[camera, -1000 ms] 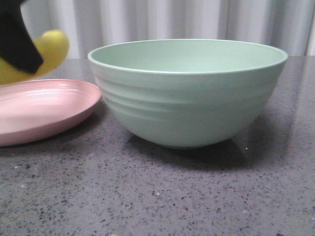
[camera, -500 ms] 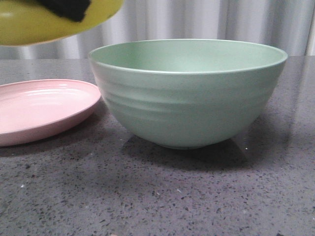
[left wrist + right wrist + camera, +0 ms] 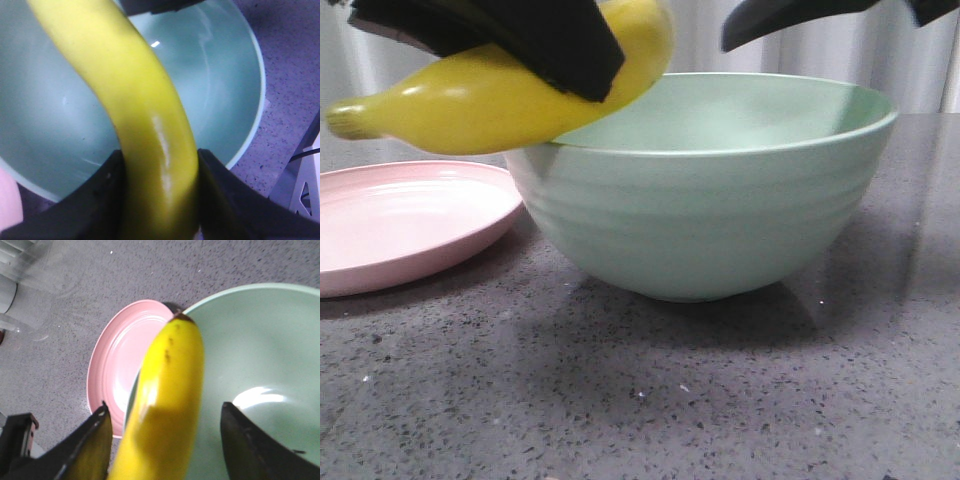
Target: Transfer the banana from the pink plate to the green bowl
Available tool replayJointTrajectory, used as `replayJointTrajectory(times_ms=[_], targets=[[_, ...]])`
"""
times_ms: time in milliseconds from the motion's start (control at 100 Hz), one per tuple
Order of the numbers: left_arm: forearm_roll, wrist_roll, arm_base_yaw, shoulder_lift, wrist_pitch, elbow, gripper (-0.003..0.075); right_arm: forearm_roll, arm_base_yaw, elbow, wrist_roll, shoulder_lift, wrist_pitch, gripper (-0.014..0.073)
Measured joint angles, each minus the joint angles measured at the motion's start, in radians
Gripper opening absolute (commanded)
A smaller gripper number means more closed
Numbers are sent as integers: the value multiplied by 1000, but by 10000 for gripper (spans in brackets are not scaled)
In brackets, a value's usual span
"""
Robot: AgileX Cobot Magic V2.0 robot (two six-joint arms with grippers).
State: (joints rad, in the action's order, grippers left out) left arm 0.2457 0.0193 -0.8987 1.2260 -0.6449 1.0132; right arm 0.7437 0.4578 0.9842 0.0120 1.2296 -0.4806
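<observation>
Left wrist view: left tool [image 3: 159,200] clamps banana [image 3: 135,115] mid-body over green bowl [image 3: 220,75], ready to drop; right tool [image 3: 162,440] spread, empty; pink plate [image 3: 400,220] bare beside bowl.

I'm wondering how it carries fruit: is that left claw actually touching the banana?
Touching. The left wrist view shows both fingers of the left gripper pressed against the banana, with no gap.

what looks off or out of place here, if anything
Nothing is spilled or damaged. The banana is clamped in the left gripper above the green bowl rim, one end jutting back toward the empty pink plate. The right gripper is over the bowl, open.
</observation>
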Motion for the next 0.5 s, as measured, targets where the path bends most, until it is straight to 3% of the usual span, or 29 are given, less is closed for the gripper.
replayJointTrajectory(times_ms=[320,420,500], targets=[[3,0,-6,2,13,0,94,31,13,47,0,92,6,392],[3,0,-6,2,14,0,94,33,13,47,0,99,7,321],[3,0,-6,2,16,0,101,33,13,48,0,101,7,204]])
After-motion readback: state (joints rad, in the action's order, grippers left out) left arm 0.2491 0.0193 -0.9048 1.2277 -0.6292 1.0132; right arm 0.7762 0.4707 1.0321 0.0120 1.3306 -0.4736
